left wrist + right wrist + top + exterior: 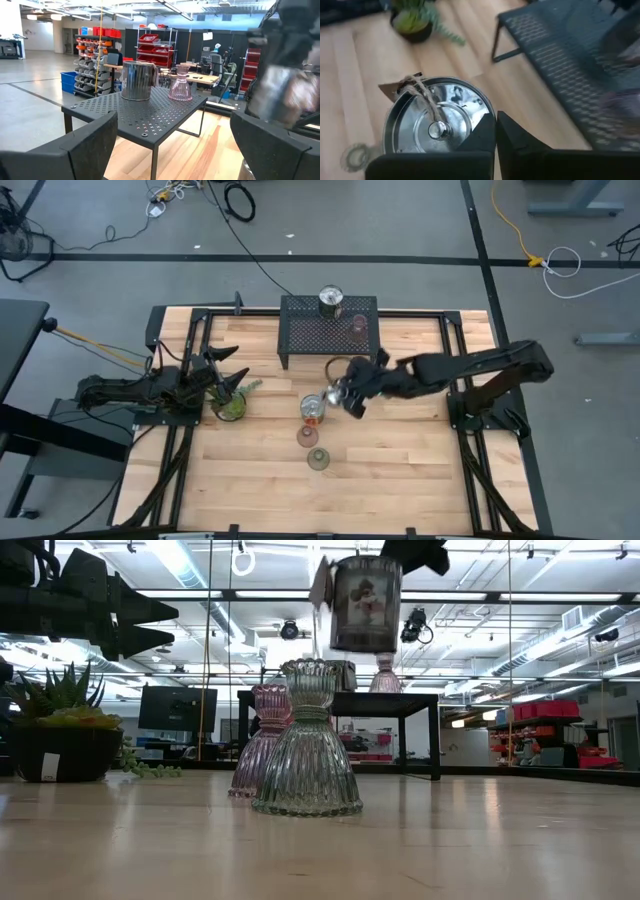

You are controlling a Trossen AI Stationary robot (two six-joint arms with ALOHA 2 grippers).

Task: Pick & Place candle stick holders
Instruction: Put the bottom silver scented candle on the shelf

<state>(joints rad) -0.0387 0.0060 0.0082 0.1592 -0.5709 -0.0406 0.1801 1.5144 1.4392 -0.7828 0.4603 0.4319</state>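
My right gripper [345,394] is shut on a shiny silver tin [333,393] with a twine tag, held above the table in front of the black mesh stand [300,332]. The stand bears another silver tin [330,301] and a pinkish glass cup [359,325]. A tin with an orange-red mark [313,409], a pinkish glass [307,436] and an olive glass [319,459] stand on the table in a row toward the near edge. My left gripper [232,366] waits open and empty over the table's left side, next to the plant. My right gripper holds the tin by its top rim [489,111], on the side toward the arm. The tin is closed by a knobbed lid, and the fingers are shut together at its rim. The fingers come from above, slanting from the table's right. The tin [365,602] hangs upright, lifted clear.
A small spiky green potted plant [232,406] stands on the table's left part, close under my left gripper. Bare wood lies to the right of the row of holders and toward the near edge. Black rails [470,470] frame the table's sides.
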